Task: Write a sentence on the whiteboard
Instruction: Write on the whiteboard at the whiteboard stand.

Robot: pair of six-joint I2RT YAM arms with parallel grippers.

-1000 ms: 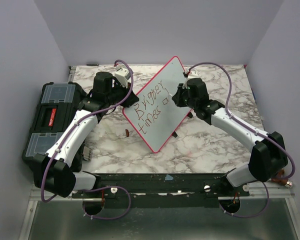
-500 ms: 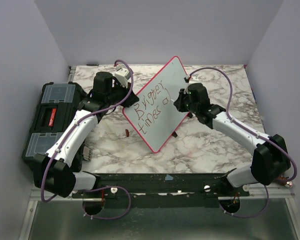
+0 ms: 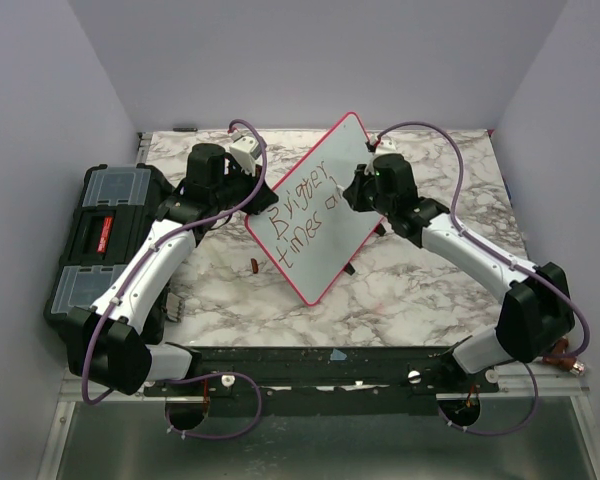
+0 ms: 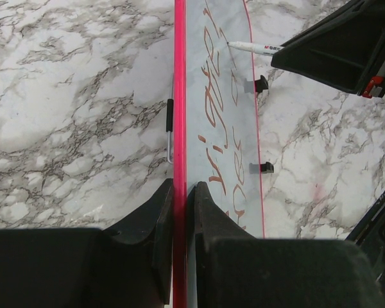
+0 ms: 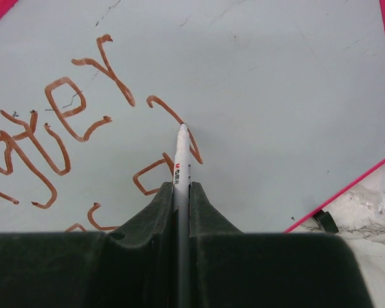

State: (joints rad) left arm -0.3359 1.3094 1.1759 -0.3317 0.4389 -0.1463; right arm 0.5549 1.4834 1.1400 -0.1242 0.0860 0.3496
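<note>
Both claws are clamped: my left gripper (image 4: pixel 181 189) pinches the whiteboard (image 4: pixel 218 64) by its pink edge, bottom centre. My right gripper (image 5: pixel 181 187) grips a marker (image 5: pixel 181 151), tip touching the sentence (image 5: pixel 58 122) mid-frame.

Lab test booth, plain walls (image 3: pixel 320 60), marble tabletop (image 3: pixel 430 290)

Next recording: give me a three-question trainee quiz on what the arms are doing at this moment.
1. True or false: the left tool is clamped on the whiteboard at its pink edge.
2. What does the right tool hold? A) a marker B) an eraser C) nothing
3. Fill in: the black toolbox sits beside the ___ arm.

Key: 1 true; 2 A; 3 left.
</note>
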